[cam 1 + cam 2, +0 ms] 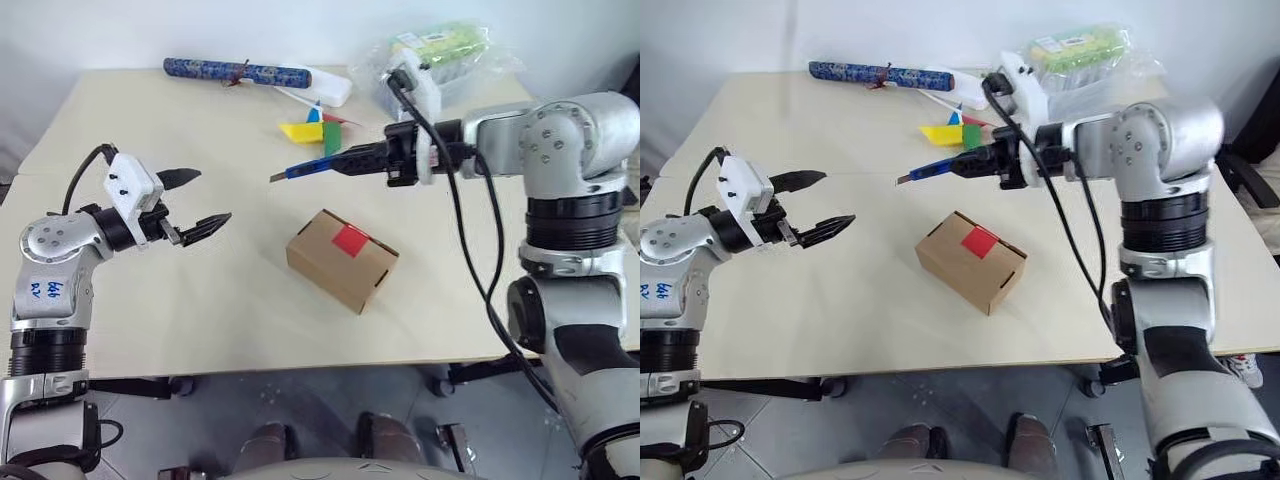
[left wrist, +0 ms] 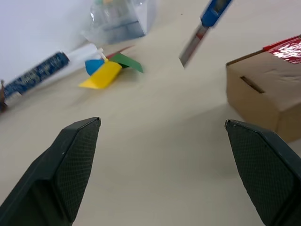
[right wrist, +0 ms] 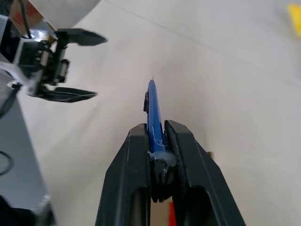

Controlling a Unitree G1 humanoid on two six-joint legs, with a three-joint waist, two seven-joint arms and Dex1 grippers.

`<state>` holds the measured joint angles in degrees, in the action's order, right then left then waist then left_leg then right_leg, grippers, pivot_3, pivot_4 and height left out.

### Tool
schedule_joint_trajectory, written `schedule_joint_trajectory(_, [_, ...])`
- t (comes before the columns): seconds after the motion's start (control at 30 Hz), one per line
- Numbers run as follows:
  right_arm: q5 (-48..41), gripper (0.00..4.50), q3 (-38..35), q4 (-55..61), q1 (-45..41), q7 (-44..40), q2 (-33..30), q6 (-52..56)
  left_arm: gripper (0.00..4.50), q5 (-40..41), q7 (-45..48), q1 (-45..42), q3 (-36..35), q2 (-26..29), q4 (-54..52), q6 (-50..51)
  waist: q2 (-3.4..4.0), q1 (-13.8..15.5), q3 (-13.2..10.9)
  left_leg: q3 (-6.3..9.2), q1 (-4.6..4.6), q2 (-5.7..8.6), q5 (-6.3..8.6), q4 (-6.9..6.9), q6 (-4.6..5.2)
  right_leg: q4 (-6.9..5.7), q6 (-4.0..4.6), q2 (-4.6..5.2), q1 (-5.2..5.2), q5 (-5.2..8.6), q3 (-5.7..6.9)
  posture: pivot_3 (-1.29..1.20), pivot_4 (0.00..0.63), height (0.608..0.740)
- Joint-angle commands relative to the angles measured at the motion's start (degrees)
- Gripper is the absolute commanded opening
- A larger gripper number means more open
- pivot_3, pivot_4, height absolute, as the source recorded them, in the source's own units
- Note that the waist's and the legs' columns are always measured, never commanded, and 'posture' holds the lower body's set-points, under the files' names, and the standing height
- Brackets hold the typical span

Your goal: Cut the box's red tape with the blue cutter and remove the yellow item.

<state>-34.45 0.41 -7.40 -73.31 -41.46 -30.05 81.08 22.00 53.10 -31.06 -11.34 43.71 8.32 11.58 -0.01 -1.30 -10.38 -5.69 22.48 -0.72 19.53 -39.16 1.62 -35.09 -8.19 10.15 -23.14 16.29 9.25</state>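
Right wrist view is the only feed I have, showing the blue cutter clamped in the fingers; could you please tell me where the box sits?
Observer: The box lies on the table, below the fingers that hold the blue cutter, closed.
Operator: Is the red tape intact?
Observer: The red tape sits on the top face, and no cut shows.
Operator: Is the left gripper holding the box?
Observer: No, the left gripper hangs open, apart from it.

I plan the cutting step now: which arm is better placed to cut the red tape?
Right. Its gripper holds the blue cutter, blade out, above the box and red tape. The left gripper is open, empty, off to the side.
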Motion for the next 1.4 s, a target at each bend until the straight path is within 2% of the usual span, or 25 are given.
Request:
schedule_joint_trajectory(0.03, [-0.95, 0.19, -0.42, 4.98, 0.86, -2.07, -4.09, -1.53, 4.50, 4.67, 0.69, -0.48, -2.22, 0.31, -4.94, 4.57, -0.02, -0.12, 0.00, 0.02, 0.03, 0.01, 0.00, -0.01, 0.00, 0.02, 0.00, 0.00, 0.00, 0.00, 0.00, 0.00, 0.150, 0.740])
schedule_joint_trajectory(0.1, [-0.28, 0.19, -0.23, 8.36, 3.40, -3.09, -8.87, -2.81, 4.12, 6.67, -3.38, -1.51, -0.29, -0.39, -7.07, 16.09, -0.03, -0.16, 0.00, 0.03, 0.02, -0.01, 0.00, 0.03, 0.00, 0.06, -0.01, -0.01, 0.00, 0.00, 0.00, 0.00, 0.150, 0.740])
schedule_joint_trajectory(0.17, [-0.33, 0.19, -0.27, 10.91, 5.26, -3.70, -11.84, -3.40, 3.62, 6.59, -3.83, -3.19, 2.60, -0.52, -8.63, 21.25, -0.04, -0.06, -0.01, 0.07, 0.01, 0.00, 0.00, 0.03, 0.00, 0.02, -0.01, -0.01, 0.01, 0.00, 0.01, 0.00, 0.150, 0.740])
schedule_joint_trajectory(0.33, [-1.24, 0.19, -0.14, 17.42, 8.90, -3.64, -14.98, -3.35, 1.95, 1.91, -0.30, -9.01, 11.34, -1.06, -8.54, 21.42, -0.07, -0.24, -0.03, -0.10, 0.00, -0.03, -0.01, 0.01, -0.02, 0.08, -0.02, -0.04, 0.01, 0.00, -0.04, 0.00, 0.150, 0.740])
schedule_joint_trajectory(0.57, [-2.27, 0.19, -1.95, 23.76, 11.92, -1.14, -15.22, -1.64, 0.01, -1.58, 4.10, -17.28, 19.02, -5.42, -3.62, 20.64, -0.08, -0.14, -0.03, -0.23, -0.03, -0.04, -0.02, -0.01, -0.04, 0.10, -0.01, -0.06, 0.01, 0.00, -0.11, 0.00, 0.150, 0.740])
schedule_joint_trajectory(0.7, [-2.80, 0.19, -3.46, 27.08, 13.70, 0.94, -15.33, -0.40, 0.00, -3.39, 7.86, -21.31, 23.27, -6.45, -1.33, 23.19, -0.10, -0.06, -0.04, -0.22, -0.02, -0.05, -0.02, -0.02, -0.04, 0.10, -0.01, -0.08, 0.00, 0.00, -0.10, 0.00, 0.150, 0.740])
schedule_joint_trajectory(1.1, [-5.17, 0.19, -6.11, 32.42, 16.98, 5.19, -13.59, 2.67, 0.00, -9.11, 11.34, -24.08, 27.77, -8.58, 4.08, 22.92, -0.10, 0.08, -0.04, -0.22, -0.02, -0.05, -0.02, -0.05, -0.03, 0.09, -0.01, -0.08, 0.00, 0.00, -0.13, 0.00, 0.150, 0.740])
schedule_joint_trajectory(1.4, [-4.76, 0.19, -2.66, 31.96, 19.41, 6.93, -11.40, 0.28, 0.00, -11.34, 12.64, -23.97, 29.78, -10.17, 3.54, 23.49, -0.10, 1.02, -0.04, -0.24, -0.02, -0.05, -0.03, -0.09, -0.03, 0.08, -0.01, -0.08, 0.00, 0.00, -0.14, 0.00, 0.150, 0.740])
